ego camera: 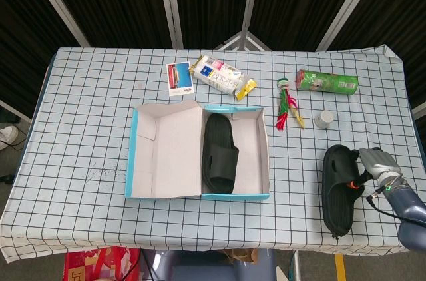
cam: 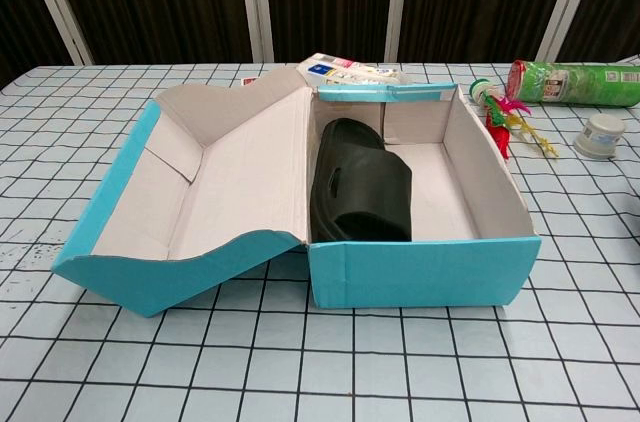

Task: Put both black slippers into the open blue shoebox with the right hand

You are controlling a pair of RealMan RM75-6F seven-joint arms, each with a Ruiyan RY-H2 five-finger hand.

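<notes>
Head view, checked tablecloth, open blue cardboard shoebox near the front edge, pale matte lining, one moulded black slipper against its left wall, second black slipper near the front-right corner, right hand gripping its strap edge.

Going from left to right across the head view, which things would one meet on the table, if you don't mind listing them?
Blue shoebox → black slipper inside it → feathered toy → second black slipper → right hand.
</notes>
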